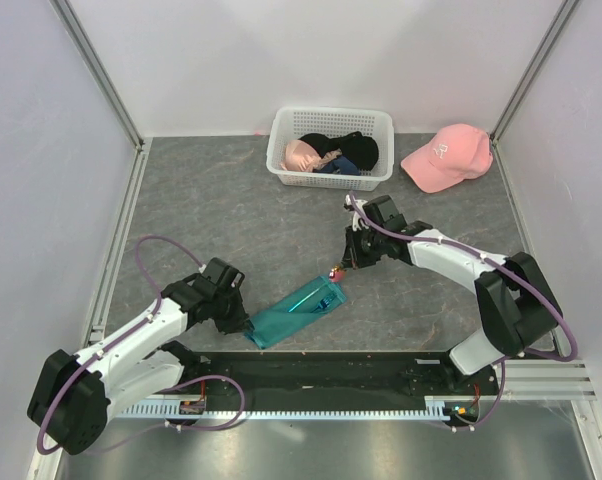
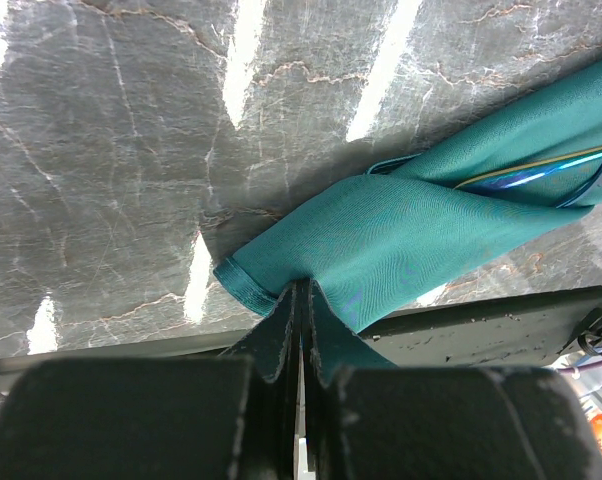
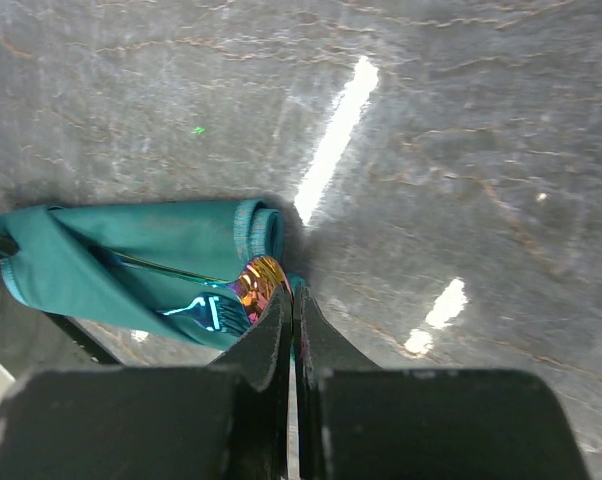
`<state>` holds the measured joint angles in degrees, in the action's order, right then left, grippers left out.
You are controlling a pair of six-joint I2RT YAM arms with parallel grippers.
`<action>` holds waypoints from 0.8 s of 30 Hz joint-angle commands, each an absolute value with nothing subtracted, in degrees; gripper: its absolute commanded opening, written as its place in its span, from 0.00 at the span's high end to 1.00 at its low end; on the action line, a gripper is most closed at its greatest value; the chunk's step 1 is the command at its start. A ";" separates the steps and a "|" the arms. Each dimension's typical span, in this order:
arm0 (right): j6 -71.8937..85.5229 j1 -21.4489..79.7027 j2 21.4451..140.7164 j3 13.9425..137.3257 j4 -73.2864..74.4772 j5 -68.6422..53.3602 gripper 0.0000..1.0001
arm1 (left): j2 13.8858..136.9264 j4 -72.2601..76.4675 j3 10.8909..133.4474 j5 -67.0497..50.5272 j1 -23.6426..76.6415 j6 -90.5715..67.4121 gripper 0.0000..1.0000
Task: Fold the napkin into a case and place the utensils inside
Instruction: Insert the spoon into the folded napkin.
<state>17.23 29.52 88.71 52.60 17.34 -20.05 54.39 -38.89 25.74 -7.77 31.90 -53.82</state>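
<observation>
Jaws both clenched: left gripper (image 2: 299, 292) pinching case (image 1: 281, 318) at 7 o'clock end, right gripper (image 3: 291, 298) beside utensils (image 3: 253, 282), 1 o'clock end. Cap (image 1: 446, 157) logo unreadable.

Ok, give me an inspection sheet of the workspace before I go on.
Surface: grey marbled tabletop, glare streaks.
Job's things: teal napkin case lies near the front edge; blue fork inside; round red-purple utensil head shows at its right end.
Clutter: white lattice basket of garments and pink cap at the far edge.
Tools: left tool shut on the case's near-left corner; right tool shut at its right end beside the utensil head.
Cables: purple cables loop along both arms, off the cloth.
Surroundings: white walls, aluminium posts.
</observation>
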 commanded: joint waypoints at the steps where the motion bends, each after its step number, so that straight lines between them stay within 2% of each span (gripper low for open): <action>1: 20.91 31.64 88.15 53.35 13.72 -20.21 1.00 | 54.23 -38.32 25.31 -7.21 32.08 -55.63 0.98; 12: 31.28 38.49 90.35 50.01 6.42 -19.07 1.00 | 53.79 -38.32 25.40 -7.29 32.08 -55.55 0.98; 24: 35.77 40.25 93.51 46.40 0.44 -20.21 1.00 | 53.00 -38.06 25.40 -7.64 32.08 -55.72 0.98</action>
<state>34.13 39.81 92.20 46.52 4.01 -19.64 54.04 -38.89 25.58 -7.79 31.97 -53.82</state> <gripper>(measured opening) 0.009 0.025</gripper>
